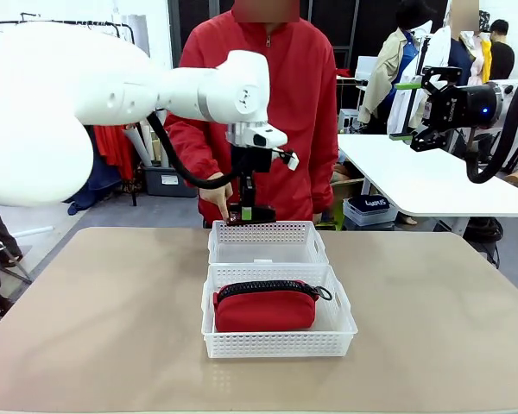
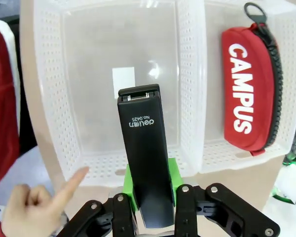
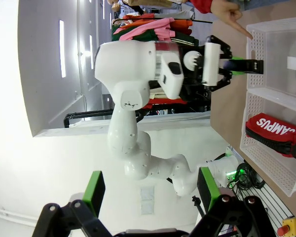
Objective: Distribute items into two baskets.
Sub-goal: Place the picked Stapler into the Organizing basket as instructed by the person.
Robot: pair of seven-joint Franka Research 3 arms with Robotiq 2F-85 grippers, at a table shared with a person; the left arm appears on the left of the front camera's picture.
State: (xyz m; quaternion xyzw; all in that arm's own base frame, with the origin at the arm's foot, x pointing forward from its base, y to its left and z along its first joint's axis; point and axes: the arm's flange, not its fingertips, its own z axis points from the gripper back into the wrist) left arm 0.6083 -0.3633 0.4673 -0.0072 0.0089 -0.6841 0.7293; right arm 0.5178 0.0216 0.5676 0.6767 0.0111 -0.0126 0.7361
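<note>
Open floor in the smaller basket, its far rim crowded

The smaller basket (image 2: 119, 89) lies bare inside but for a small label, so a way down into it is free. Above its far rim the left gripper (image 1: 251, 210) hangs clamped on the stapler (image 2: 145, 163), and the person's hand (image 2: 37, 210) points just beside that rim. Against its near wall, the larger basket (image 1: 278, 342) is mostly taken up by the red pouch (image 1: 265, 305).
</note>
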